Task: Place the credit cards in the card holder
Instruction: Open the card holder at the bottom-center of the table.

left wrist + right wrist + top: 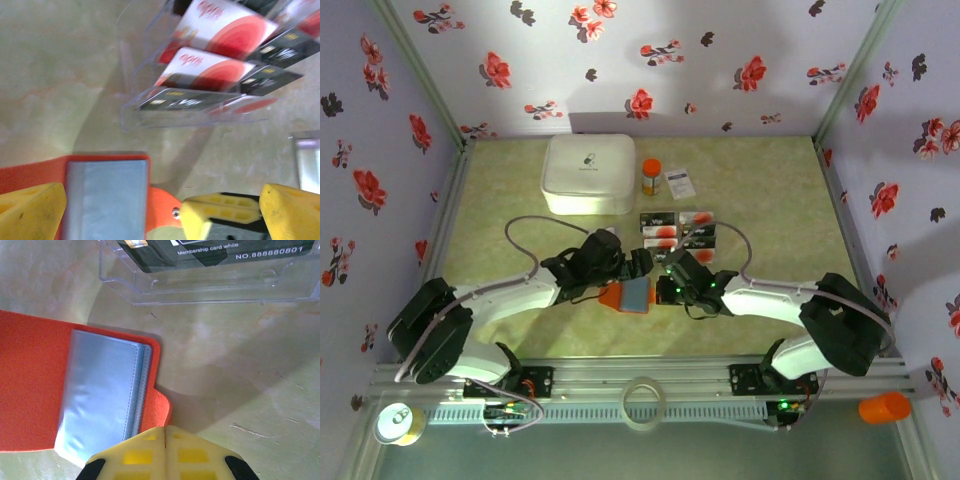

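- Left gripper (162, 194) was wide open, one yellow finger on each side of the card holder (107, 195). It held nothing.
- Right gripper (165, 442) was shut, with its tips at the holder's orange closing tab (161, 407). I could not tell whether it was pinching or just pressing the tab.
- The holder lay open and flat on the table, directly under and between both grippers, with the blue sleeves facing up.
- The cards (220, 75) were just beyond the fingertips of both grippers. They stood tilted in rows in a clear plastic rack (210, 287), none in the holder yet.
- Handling of the cards, as a judgement — light, thin, stiff and glossy, so they'd be slippery under the pads.
  - A flat card on the table would be hard to get under, but the rack presented the top edges clear.
  - Best hold is probably the exposed top edge of a front-row card, pinched across its faces and lifted along the slot line.
  - The rack looked light too, so it could drag along if a card bound in its slot.
- Handling of the holder — soft, floppy and light, so it would likely slide or fold shut if pushed.
  - One gripper should pin the tab or the orange cover while the other feeds a card.
  - The sleeve mouths looked tight, so the card edge would need to go in nearly flat.
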`<action>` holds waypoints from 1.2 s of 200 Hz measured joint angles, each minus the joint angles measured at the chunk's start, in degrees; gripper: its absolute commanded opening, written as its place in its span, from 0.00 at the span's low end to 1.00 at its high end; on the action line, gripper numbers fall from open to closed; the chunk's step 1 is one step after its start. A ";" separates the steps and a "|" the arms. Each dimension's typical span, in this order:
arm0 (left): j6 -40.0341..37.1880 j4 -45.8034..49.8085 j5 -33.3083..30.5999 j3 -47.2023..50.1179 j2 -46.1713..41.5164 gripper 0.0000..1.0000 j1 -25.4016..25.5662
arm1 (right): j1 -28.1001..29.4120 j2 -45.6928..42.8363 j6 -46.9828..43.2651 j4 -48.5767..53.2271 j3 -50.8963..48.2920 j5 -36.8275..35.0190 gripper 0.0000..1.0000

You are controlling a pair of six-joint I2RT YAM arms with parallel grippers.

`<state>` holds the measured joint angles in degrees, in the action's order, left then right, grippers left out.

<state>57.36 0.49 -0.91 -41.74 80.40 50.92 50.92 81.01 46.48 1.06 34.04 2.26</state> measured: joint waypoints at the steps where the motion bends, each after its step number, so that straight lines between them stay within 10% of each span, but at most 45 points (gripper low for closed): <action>1: 0.00 -0.04 -0.02 0.09 0.00 1.00 -0.02 | -0.04 0.00 0.00 -0.09 -0.04 0.07 0.00; 73: 0.79 -2.08 -1.29 8.13 0.00 1.00 0.00 | -1.81 0.00 0.02 -2.84 -1.97 1.86 0.00; 148: -1.16 -2.82 -2.16 8.90 -0.79 1.00 0.20 | -2.29 -0.04 0.07 -2.69 -1.95 2.47 0.28; 240: -3.98 -1.75 -3.45 8.35 -1.09 1.00 0.90 | -2.27 -6.25 0.31 1.88 0.68 2.25 0.11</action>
<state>53.39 -1.26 -4.36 -33.39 79.31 51.81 48.64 74.76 46.78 2.94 34.72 4.51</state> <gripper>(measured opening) 0.996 0.155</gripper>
